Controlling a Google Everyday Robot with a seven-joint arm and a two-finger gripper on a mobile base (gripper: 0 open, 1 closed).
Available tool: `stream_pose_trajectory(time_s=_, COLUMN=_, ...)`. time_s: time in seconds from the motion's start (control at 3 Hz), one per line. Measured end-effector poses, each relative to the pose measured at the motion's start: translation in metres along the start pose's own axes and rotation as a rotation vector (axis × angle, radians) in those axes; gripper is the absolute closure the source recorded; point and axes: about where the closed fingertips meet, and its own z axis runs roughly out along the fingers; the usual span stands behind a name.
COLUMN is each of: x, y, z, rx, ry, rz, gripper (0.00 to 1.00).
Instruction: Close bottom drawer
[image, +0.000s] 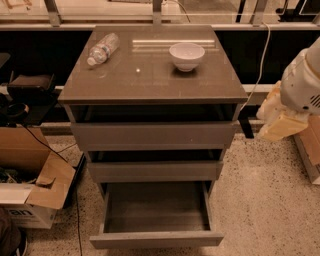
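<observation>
The bottom drawer (156, 239) of the grey-brown cabinet (150, 80) is pulled far out toward me, with its shallow box empty and its flat front near the lower edge of the view. The two drawers above it, middle (155, 171) and top (152, 135), stand out only slightly. My gripper (280, 120), cream-coloured under the white arm, hangs at the right edge, level with the top drawer. It is well to the right of the cabinet and touches nothing.
A white bowl (186, 55) and a lying plastic bottle (103, 48) rest on the cabinet top. An open cardboard box (30, 190) and cables sit on the floor to the left. Speckled floor lies to the right, below the arm.
</observation>
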Motion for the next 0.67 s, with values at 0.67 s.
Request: stream_pose_trajectory(time_s=0.67, x=0.047, y=0.013, z=0.112, rx=-0.117, ry=-0.035, rz=0.104, gripper=1.0)
